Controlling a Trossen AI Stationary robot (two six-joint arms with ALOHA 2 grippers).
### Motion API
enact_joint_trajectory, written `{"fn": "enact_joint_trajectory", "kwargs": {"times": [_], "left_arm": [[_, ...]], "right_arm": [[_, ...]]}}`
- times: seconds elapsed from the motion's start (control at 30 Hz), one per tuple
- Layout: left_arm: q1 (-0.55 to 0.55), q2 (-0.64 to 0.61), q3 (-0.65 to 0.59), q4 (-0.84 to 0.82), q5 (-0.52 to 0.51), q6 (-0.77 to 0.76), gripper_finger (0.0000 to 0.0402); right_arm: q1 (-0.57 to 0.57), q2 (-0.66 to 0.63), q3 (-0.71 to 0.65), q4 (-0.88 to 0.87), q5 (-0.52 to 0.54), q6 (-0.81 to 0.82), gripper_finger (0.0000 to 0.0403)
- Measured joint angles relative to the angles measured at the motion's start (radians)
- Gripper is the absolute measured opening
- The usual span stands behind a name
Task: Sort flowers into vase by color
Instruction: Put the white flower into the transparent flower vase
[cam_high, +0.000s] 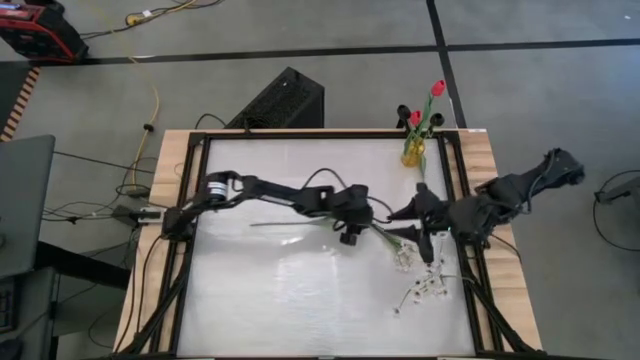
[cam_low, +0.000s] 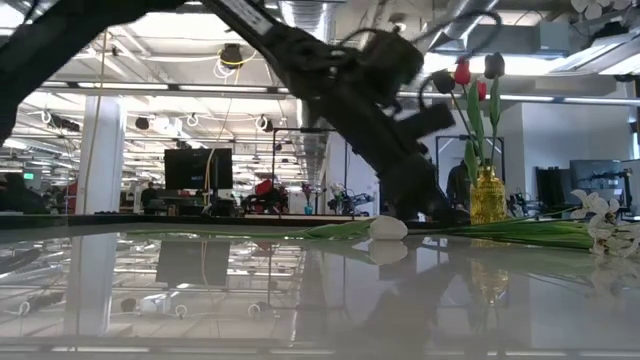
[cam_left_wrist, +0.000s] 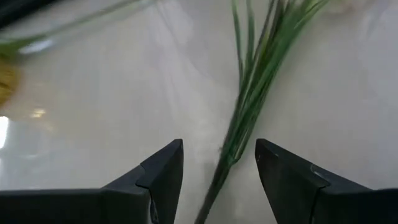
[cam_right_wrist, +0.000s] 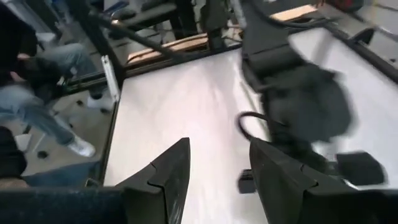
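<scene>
Left gripper (cam_left_wrist: 219, 171), released, straddles the flower stems (cam_left_wrist: 249, 106), which probably run toward one o'clock; right gripper (cam_right_wrist: 214, 171) waits released.

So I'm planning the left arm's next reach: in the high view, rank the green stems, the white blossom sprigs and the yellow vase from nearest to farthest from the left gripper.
From the left gripper:
1. Green stems, right beside it, mid-table.
2. White blossom sprigs, toward the table's near right.
3. Yellow vase, at the far right edge.

One vase (cam_high: 413, 152), two red tulips (cam_high: 437, 88), two arms (cam_high: 300, 194), two tools (cam_high: 385, 218)
</scene>
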Motion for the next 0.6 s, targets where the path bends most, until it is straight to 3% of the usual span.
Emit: {"fn": "enact_joint_trajectory", "kwargs": {"times": [0.13,0.23,0.3,0.47,0.6], "left_arm": [[0.014,0.101,0.16,-0.162,0.081,-0.001,0.019],[0.015,0.156,0.265,-0.282,0.081,0.008,0.0181],[0.013,0.177,0.304,-0.339,0.084,0.033,0.0154],[-0.005,0.168,0.308,-0.357,0.066,0.043,0.0021],[-0.014,0.136,0.303,-0.323,0.035,0.025,0.0006]], "right_arm": [[0.04,0.031,0.0,-0.006,0.0,0.046,0.0191],[0.073,0.052,0.0,-0.008,0.0,0.086,0.0191],[0.094,0.062,0.0,-0.008,0.0,0.116,0.0191],[0.149,0.086,0.0,-0.013,0.001,0.184,0.0191],[0.195,0.103,0.0,-0.011,0.048,0.213,0.0191]]}}
